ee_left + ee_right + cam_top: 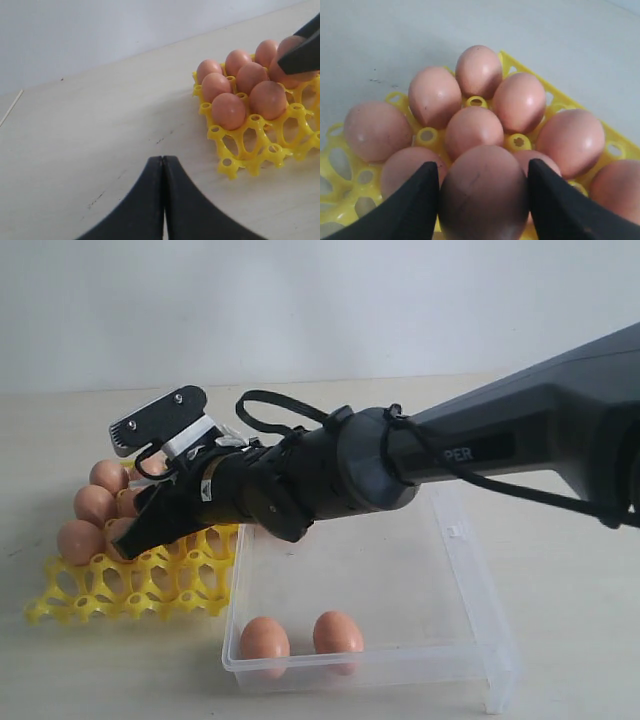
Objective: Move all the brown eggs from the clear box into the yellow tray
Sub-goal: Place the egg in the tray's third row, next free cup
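Observation:
My right gripper [482,164] is shut on a brown egg [482,195], its two black fingers pressed against the egg's sides. It hangs over the yellow tray [120,592], which carries several brown eggs [472,130] in its far cups. In the exterior view the right gripper [150,528] reaches across to the left, over the tray. Two brown eggs [264,638] [337,632] lie at the near wall of the clear box [470,570]. My left gripper [163,159] is shut and empty, held well above bare table, away from the yellow tray [240,161].
The right arm [480,455] stretches across above the clear box. The tray's near cups [150,585] stand open. Pale tabletop [90,130] spreads around the left gripper, with a wall behind.

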Motion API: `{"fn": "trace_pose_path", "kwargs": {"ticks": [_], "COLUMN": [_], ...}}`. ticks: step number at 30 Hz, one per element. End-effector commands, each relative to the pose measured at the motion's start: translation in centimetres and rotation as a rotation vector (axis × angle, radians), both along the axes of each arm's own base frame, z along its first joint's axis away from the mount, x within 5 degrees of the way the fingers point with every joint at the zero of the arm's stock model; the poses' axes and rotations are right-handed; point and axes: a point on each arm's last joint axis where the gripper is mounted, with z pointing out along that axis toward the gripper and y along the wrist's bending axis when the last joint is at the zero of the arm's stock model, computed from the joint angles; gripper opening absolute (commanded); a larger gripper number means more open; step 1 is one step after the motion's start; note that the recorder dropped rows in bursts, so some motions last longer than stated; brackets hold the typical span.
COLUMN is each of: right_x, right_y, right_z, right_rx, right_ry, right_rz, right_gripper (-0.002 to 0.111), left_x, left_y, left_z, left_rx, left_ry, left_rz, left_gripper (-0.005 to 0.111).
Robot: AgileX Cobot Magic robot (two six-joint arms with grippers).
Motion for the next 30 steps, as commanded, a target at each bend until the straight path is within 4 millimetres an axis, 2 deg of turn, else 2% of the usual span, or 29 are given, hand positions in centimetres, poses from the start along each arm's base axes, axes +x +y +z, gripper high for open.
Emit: {"fn": "trace_pose_path", "kwargs": {"ticks": [1, 4, 10, 16, 19, 23, 26, 30], "right_x": [-0.1, -0.2, -0.2, -0.5, -0.8, -2.0, -3.4, -5.1], "right_y": [0.3, 0.2, 0.2, -0.2, -0.6, -2.2, -4.2, -7.4], "right_z": [-0.6, -0.9, -1.0, -0.8, 1.2, 6.3, 9.4, 10.2], "right_rx": [0.013, -0.002, -0.006, -0.054, -0.076, -0.133, -0.18, -0.39], "right_ry": [-0.003, 0.009, 0.013, 0.054, 0.07, 0.11, 0.231, 0.431], "right_rz": [0.003, 0.003, 0.002, -0.003, -0.005, -0.013, -0.086, -0.149], "right_gripper": [0.026, 0.033, 0.057, 0.06, 0.06, 0.059, 0.059, 0.059], "left_x": [0.0, 0.0, 0.0, 0.0, 0.0, 0.0, 0.0, 0.0], "left_y": [0.0, 0.0, 0.0, 0.0, 0.0, 0.0, 0.0, 0.0], "left_z": [0.2, 0.2, 0.2, 0.2, 0.2, 0.2, 0.2, 0.2], "left_rx": [-0.005, -0.005, -0.005, -0.005, -0.005, -0.005, -0.005, -0.005], "left_ry": [-0.018, -0.018, -0.018, -0.018, -0.018, -0.018, -0.018, -0.018], "left_rz": [-0.001, -0.001, -0.001, -0.001, -0.001, -0.001, -0.001, -0.001], "left_gripper": [0.0, 0.0, 0.0, 0.0, 0.0, 0.0, 0.0, 0.0]}}
